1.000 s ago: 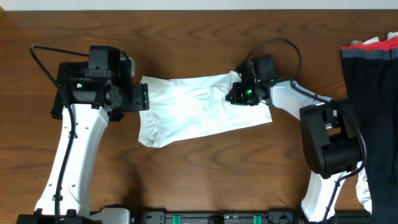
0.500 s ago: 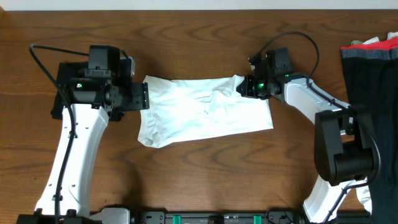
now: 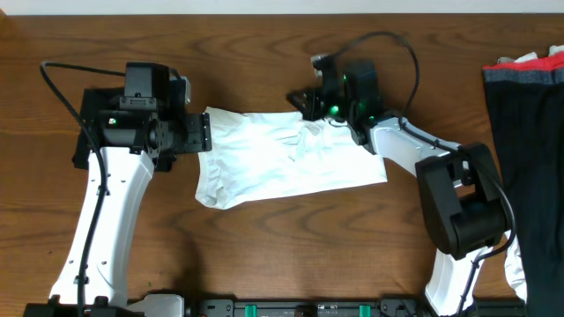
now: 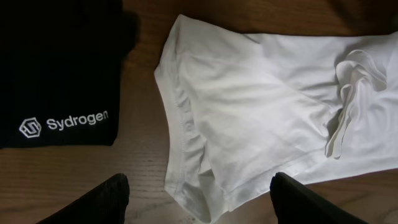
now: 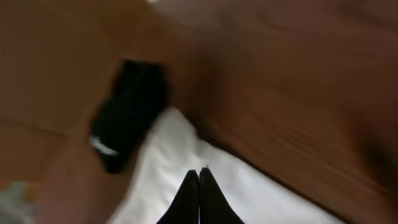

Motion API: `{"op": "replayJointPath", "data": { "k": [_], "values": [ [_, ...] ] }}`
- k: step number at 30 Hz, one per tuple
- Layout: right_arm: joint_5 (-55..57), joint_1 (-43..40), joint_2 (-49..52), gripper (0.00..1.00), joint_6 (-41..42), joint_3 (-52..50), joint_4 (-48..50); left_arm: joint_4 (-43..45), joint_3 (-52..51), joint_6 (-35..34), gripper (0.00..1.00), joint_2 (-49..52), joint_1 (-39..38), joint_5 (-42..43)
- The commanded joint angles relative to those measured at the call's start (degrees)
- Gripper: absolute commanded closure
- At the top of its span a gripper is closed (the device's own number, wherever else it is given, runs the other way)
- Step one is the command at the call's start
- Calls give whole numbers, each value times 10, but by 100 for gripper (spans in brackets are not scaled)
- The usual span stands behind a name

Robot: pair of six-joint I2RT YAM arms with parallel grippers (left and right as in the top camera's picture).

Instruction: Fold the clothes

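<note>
The white T-shirt [image 3: 291, 163] lies in the middle of the overhead frame on a brown wooden table [image 3: 264, 53] with a wavy grain. It forms a rough, slightly slanted strip of soft, thin cotton. Its lower left corner is rounded, and a knot of creases sits near its upper edge, right of centre.

The left gripper [image 3: 204, 136] sits at the strip's left end. In the left wrist view its two dark fingers [image 4: 99, 199] stand wide apart at the bottom of the frame and grasp nothing. The shirt's stitched, rippled hem runs down between them, and a loose fold curls at the right of the frame. A folded black shirt [image 4: 56, 62] with white "Sydrogen" lettering and a small hexagon mark fills the upper left of that view, flat and matte. It lies just beside the white hem with bare wood between them.

The right gripper [image 3: 302, 99] is at the strip's upper edge, above the creases. Its wrist view is badly blurred. The two dark fingertips are pressed together into a narrow point over white fabric, and I cannot tell whether any cloth is pinched between them.

A pile of dark clothing [image 3: 529, 150] with a red and pale trim on top runs down the right edge of the overhead frame.
</note>
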Motion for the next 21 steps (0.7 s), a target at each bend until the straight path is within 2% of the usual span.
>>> {"op": "replayJointPath", "data": {
  "k": [1,4,8,12,16,21],
  "values": [
    [-57,-15,-9,99,48,0,-7,1,-2,-1,21,-7,1,8],
    [-65,-47,-18,99,37,0,-92,1,-2,12,21,-7,1,54],
    [-64,-94,-26,99,-12,0,-229,6,-4,102,21,-1,-19,156],
    [-64,-134,-26,99,-46,0,-328,26,-9,139,21,25,-79,160],
    [-54,-157,-32,99,-106,0,-397,83,-9,147,21,71,-144,160],
    [25,-182,-79,96,-198,0,-502,164,-9,157,21,141,-202,160]
  ]
}}
